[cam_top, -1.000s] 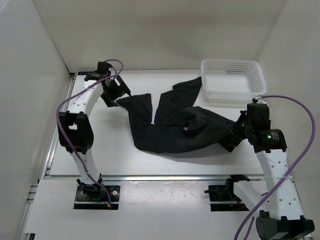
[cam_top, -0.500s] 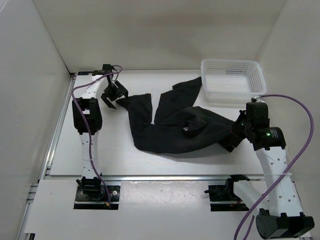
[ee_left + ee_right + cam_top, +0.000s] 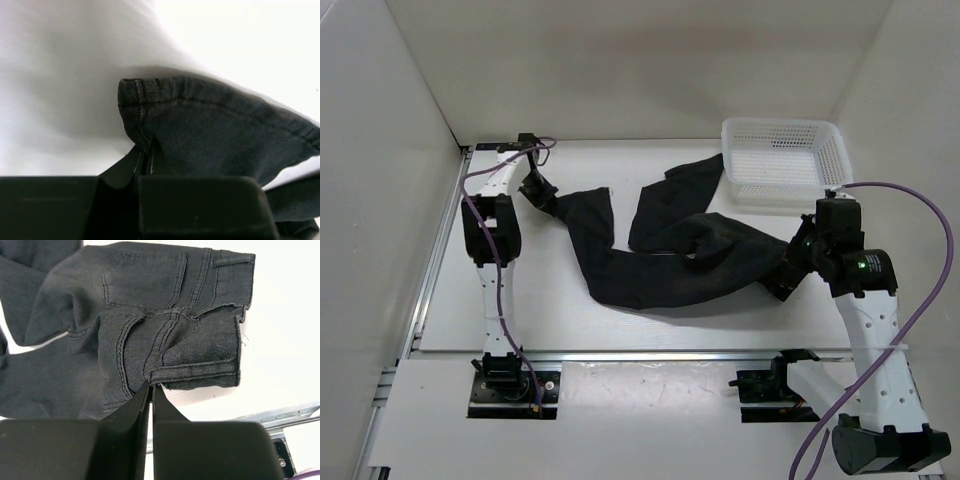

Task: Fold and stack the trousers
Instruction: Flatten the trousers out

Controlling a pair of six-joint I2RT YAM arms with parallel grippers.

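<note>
Two tools pinch the crumpled black fabric trousers (image 3: 665,270): left tool (image 3: 145,156) clamps a leg hem, right tool (image 3: 151,389) clamps the waistband.

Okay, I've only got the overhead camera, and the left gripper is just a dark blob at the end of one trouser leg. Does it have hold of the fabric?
Observer: Yes. In the left wrist view, the left gripper is shut on the black soft fabric trousers, pinching just under the corner of the hemmed cuff.
Operator: And the right one, at the other end?
Observer: The right wrist view shows the right gripper shut on a folded-over edge of the waistband.
Operator: What detail shows there?
Observer: A stitched pocket faces that camera, with a belt loop at the far corner.
</note>
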